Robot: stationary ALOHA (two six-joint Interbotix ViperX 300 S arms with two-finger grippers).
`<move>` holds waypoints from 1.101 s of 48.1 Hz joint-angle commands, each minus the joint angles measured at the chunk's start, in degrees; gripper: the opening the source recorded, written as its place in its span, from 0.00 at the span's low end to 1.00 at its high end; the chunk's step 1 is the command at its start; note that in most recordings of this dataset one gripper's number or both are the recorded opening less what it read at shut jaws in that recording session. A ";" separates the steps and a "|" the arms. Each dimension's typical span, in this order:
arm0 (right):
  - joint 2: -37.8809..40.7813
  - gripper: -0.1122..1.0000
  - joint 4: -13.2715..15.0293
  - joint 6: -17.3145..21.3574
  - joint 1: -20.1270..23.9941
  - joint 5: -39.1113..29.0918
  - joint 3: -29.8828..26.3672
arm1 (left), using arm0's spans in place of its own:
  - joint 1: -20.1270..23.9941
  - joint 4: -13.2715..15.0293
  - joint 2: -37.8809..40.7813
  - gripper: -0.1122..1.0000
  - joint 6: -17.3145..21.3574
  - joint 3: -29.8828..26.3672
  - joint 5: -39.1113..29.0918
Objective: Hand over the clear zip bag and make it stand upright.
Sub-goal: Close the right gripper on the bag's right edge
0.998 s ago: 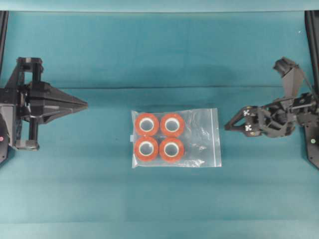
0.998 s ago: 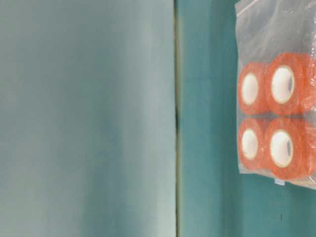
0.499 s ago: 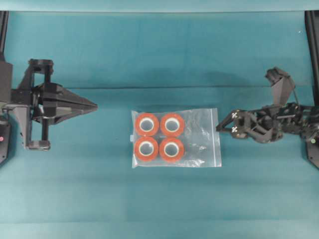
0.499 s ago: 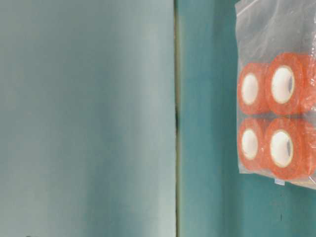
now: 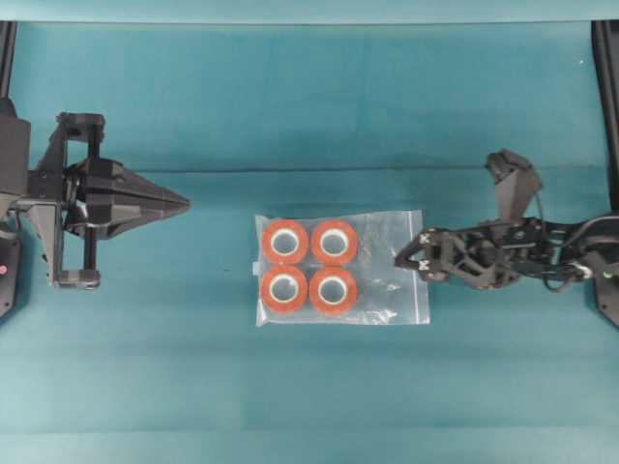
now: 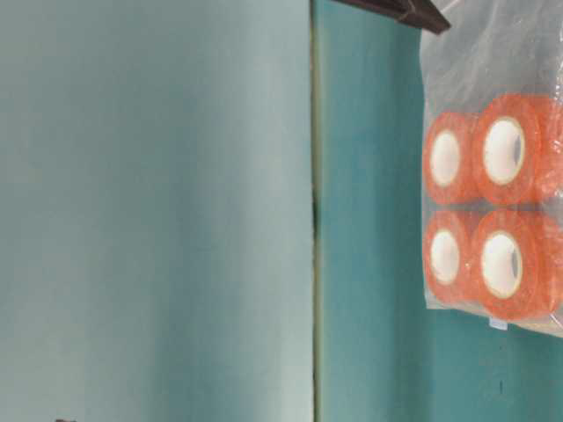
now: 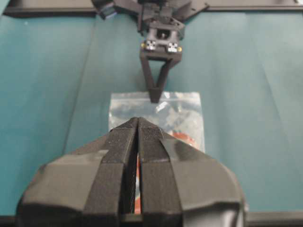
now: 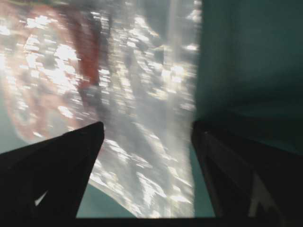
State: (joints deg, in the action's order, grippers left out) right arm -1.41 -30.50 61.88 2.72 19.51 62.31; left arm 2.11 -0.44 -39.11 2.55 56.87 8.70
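Observation:
The clear zip bag [image 5: 340, 268] lies flat on the teal table with several orange tape rolls [image 5: 309, 265] inside. Its zip strip [image 5: 418, 266] runs along the right edge. My right gripper [image 5: 404, 261] is open at that zip edge, holding nothing. In the right wrist view the crinkly bag [image 8: 142, 109] fills the gap between the dark fingers [image 8: 66, 161]. My left gripper [image 5: 184, 204] is shut and empty, well left of the bag. From the left wrist view its closed tips [image 7: 138, 121] point at the bag [image 7: 185, 106], with the right gripper [image 7: 155, 94] beyond.
A fold line in the teal cloth [image 5: 309, 172] crosses the table behind the bag. The table-level view shows the bag [image 6: 493, 176] at the right, a dark fingertip [image 6: 418, 12] at the top, and a pale wall [image 6: 149, 211] on the left.
My right gripper has moved left from beside the bag to its zip edge, staying open. The left gripper shifted slightly right early on, then held still. The bag has not moved.

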 commanded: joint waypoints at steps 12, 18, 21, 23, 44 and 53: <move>2.37 0.93 0.18 0.70 0.00 1.85 -3.52 | 0.09 -0.09 -0.62 0.09 0.09 -1.14 -0.79; 2.37 0.93 0.09 0.70 0.00 2.11 -3.52 | 0.09 -0.09 -0.79 0.09 0.09 -1.14 -1.14; 2.29 0.92 0.09 0.70 0.00 2.11 -3.52 | 0.18 -0.09 -0.88 0.09 0.09 -1.05 -1.14; 2.29 0.92 0.09 0.70 0.00 1.93 -3.60 | 0.09 -0.09 -0.88 0.09 0.09 -1.05 -1.14; 2.02 0.20 0.35 -0.09 -0.70 -2.29 -3.52 | 0.35 -0.09 -1.05 0.09 0.09 -0.88 -1.49; 1.14 0.11 0.70 -3.25 -0.88 -3.43 -3.87 | 0.44 -0.09 -1.14 0.09 0.00 -1.05 -2.81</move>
State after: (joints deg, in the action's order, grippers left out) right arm 0.88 -30.06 60.64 1.85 16.61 59.15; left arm 2.46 -0.44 -39.90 2.55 56.87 5.71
